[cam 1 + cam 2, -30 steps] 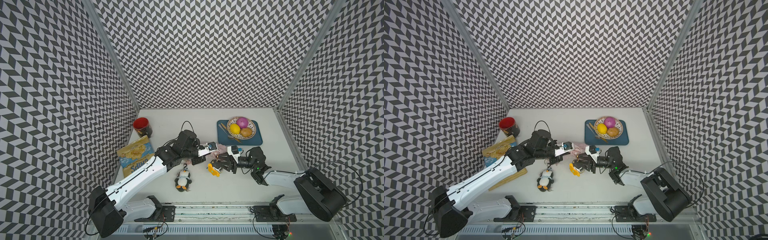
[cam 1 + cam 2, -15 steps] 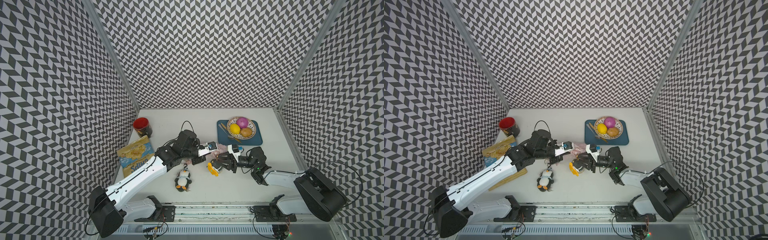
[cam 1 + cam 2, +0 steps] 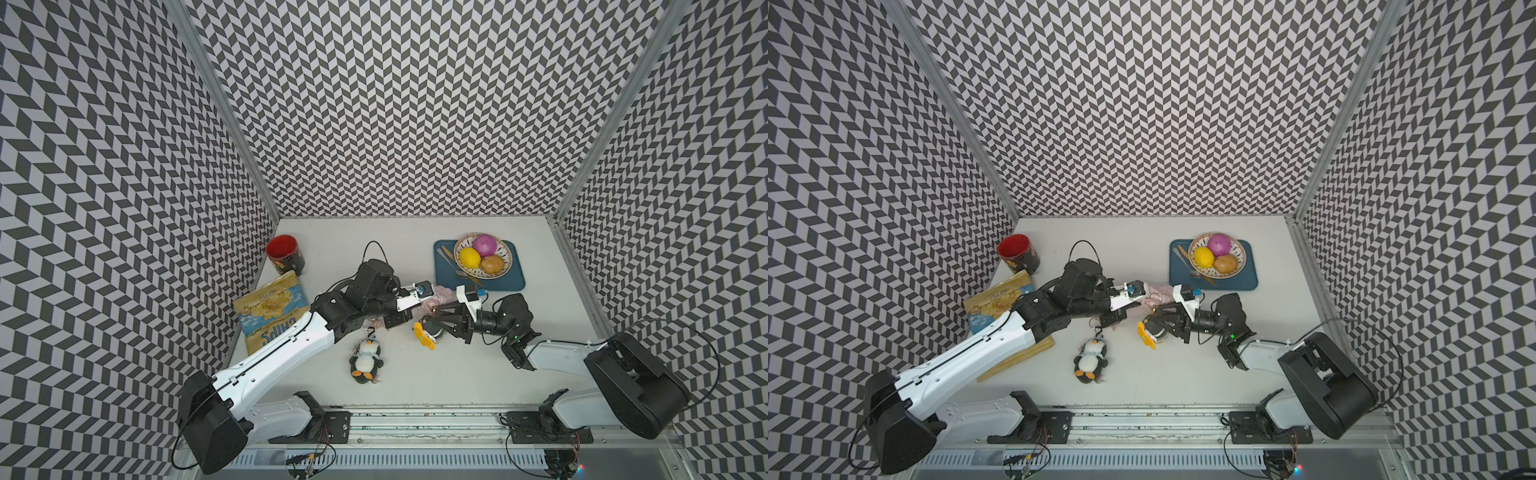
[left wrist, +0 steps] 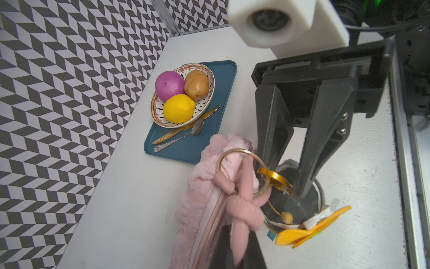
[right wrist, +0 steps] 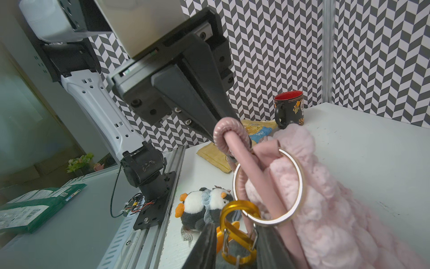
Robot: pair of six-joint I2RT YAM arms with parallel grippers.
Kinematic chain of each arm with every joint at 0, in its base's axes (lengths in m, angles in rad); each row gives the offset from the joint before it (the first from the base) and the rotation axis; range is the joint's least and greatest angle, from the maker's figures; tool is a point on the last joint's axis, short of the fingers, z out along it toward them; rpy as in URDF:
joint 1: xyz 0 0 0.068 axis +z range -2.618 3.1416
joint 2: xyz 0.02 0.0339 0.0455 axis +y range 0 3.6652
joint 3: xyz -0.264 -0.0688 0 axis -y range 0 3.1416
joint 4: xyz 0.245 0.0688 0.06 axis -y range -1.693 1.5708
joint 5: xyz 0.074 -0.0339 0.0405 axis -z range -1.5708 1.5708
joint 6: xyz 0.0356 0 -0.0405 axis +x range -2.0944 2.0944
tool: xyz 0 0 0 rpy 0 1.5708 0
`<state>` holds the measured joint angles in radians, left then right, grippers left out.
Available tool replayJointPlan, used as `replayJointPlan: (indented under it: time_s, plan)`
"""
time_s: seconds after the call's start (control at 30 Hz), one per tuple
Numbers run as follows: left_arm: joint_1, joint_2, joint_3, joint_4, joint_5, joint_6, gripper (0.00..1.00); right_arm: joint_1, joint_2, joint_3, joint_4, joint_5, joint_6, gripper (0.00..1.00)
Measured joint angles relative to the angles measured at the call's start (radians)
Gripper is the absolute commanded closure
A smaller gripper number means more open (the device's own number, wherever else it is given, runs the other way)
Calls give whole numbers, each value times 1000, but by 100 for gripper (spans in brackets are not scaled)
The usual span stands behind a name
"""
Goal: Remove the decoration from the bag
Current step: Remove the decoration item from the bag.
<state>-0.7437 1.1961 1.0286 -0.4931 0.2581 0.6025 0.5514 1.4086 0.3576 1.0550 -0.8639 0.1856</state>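
Observation:
The bag is a fluffy pale-pink pouch with a zip, held up over mid-table and mostly hidden under both grippers in both top views. A metal ring on it carries pink cord straps and a gold clip. From the clip hangs the decoration, a dark grey plush with yellow-orange felt. My left gripper is shut on the pink cord strap. My right gripper has its jaws against both sides of the gold clip.
A penguin plush lies loose on the table towards the front. A chips packet and a red-lined mug sit at the left wall. A blue tray at the back right holds a fruit bowl, a knife and a spoon.
The right gripper's jaws have narrowed around the gold clip. The left gripper has kept its hold on the cord, and neither arm has visibly shifted.

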Motion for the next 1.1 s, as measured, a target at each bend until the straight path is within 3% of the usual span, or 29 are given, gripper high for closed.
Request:
replayJointPlan:
  time_s: [0.77, 1.1]
  plan:
    - [-9, 0, -3, 21, -37, -53, 100, 0, 10, 0, 51, 23, 53, 71]
    - [-14, 0, -3, 21, -44, -77, 100, 0, 13, 0, 52, 37, 70, 78]
